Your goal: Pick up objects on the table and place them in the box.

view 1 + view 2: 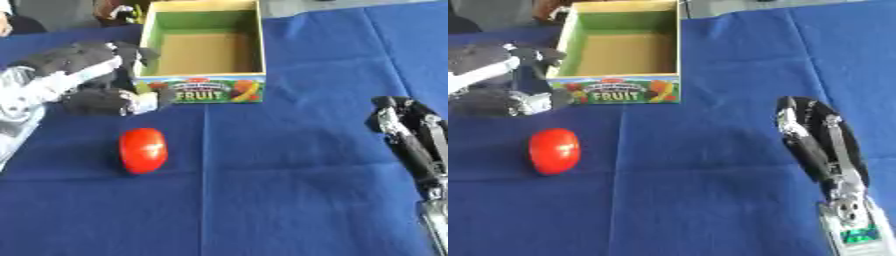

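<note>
A red tomato-like fruit [143, 150] lies on the blue cloth at the left, in front of the box. The cardboard box [204, 89] marked FRUIT stands at the back centre, open on top, and I see nothing inside it. My left hand [96, 80] hovers just left of the box's front corner, above and behind the red fruit, with fingers and thumb spread and nothing between them. My right hand [811, 137] rests at the right edge, fingers pointing forward and relaxed, holding nothing.
The blue cloth [289, 190] covers the whole table, with a fold line running down its middle. Dark objects and part of a person [114, 10] show beyond the far edge, left of the box.
</note>
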Controlling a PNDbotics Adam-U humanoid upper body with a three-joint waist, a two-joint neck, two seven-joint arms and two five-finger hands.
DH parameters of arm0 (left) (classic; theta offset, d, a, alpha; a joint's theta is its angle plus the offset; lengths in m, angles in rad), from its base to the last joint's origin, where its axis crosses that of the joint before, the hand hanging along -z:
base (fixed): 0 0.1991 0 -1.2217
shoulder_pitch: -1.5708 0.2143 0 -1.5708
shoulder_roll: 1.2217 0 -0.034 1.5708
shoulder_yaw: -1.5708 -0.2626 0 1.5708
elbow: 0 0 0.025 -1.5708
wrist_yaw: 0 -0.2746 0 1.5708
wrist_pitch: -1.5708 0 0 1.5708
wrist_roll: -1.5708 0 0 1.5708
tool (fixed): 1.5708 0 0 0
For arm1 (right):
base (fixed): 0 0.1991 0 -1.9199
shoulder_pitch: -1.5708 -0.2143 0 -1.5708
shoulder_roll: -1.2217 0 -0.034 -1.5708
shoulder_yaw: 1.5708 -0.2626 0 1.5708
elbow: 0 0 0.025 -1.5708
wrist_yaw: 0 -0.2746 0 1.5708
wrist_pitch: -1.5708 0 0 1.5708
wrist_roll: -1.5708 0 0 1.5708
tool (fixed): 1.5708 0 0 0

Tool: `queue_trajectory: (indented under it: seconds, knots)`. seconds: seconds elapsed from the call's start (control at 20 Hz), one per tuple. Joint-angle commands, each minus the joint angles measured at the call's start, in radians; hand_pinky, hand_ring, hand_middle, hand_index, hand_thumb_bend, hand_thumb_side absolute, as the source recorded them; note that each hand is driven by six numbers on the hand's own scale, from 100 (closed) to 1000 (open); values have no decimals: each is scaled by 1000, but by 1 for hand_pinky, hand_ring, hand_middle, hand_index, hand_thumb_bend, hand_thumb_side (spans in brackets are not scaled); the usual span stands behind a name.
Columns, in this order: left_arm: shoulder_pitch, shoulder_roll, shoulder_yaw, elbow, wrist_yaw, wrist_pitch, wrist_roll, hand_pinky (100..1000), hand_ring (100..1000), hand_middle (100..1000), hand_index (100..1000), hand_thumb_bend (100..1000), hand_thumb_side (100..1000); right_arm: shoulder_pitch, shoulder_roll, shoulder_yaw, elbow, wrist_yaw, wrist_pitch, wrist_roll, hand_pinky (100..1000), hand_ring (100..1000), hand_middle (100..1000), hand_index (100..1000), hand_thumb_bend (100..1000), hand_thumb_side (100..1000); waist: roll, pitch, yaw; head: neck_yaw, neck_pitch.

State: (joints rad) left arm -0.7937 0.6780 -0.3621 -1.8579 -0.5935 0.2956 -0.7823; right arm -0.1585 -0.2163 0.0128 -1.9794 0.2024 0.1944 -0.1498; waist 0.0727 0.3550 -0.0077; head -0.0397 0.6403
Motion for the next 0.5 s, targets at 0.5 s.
queue_trajectory:
  seconds: [0.5]
  knots:
    - [-15, 131, -71, -6, 38, 2, -124, 586, 808, 886, 1000, 932, 985, 1, -14, 2, -21, 12, 5, 1, 641, 598, 513, 712, 100, 657, 0, -19, 0, -16, 2]
